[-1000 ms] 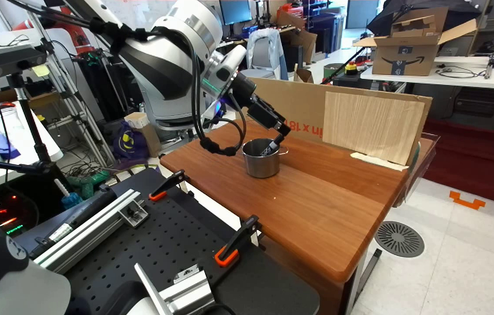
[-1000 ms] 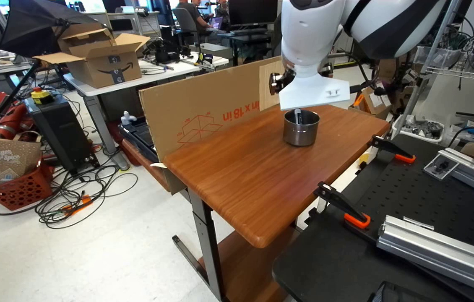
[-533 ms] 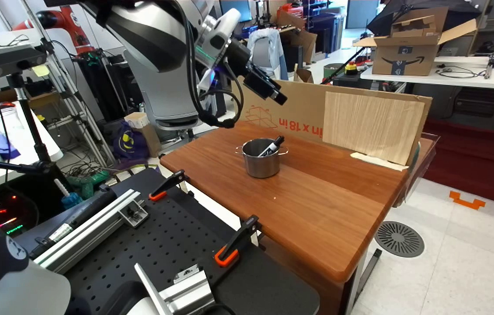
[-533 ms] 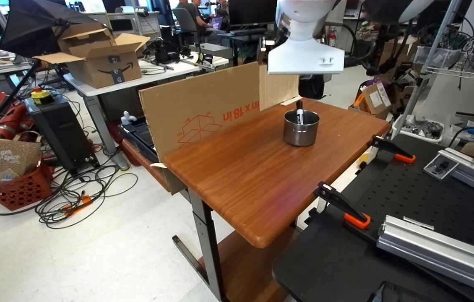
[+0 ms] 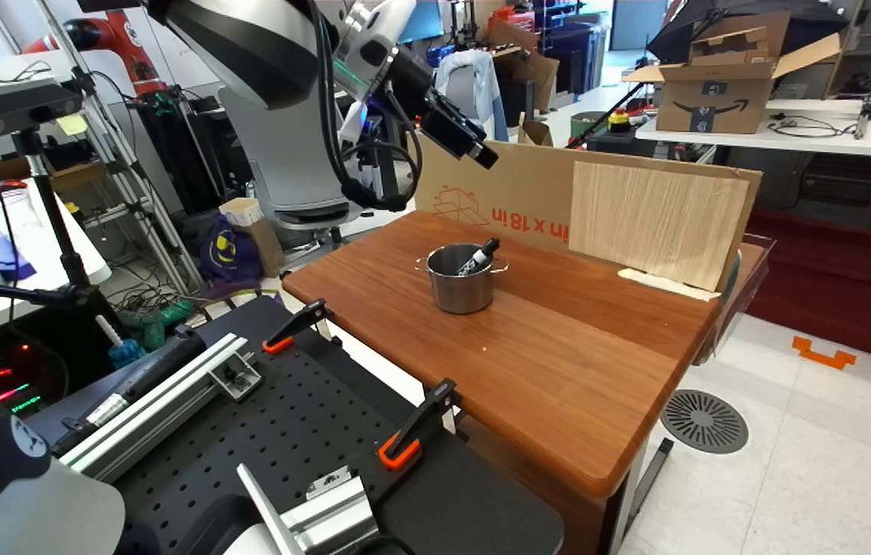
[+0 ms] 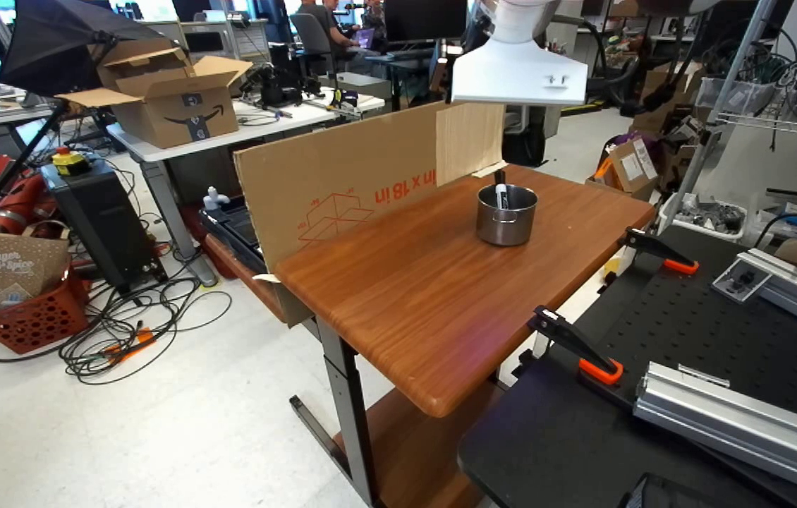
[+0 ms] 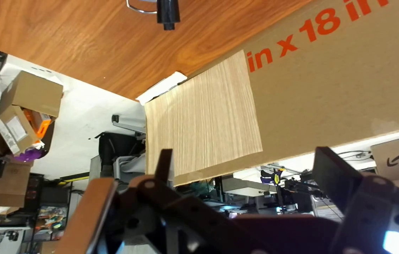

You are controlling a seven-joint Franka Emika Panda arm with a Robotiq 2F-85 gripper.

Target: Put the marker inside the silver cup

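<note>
The fingers (image 7: 336, 178) stand spread apart, released, above the tabletop (image 5: 559, 362). Well below and clear of them, the marker (image 5: 479, 258) leans inside the silver cup (image 5: 462, 294), its black cap poking out over the rim. The cup's wall hides the lower end, so I can't quite say whether it touches the bottom.

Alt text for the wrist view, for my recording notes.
The open gripper holds nothing; at the top edge, the black end of the marker and a handle of the silver cup show against the brown tabletop. Beyond stands a cardboard sheet bearing a pale wood-grain panel.
</note>
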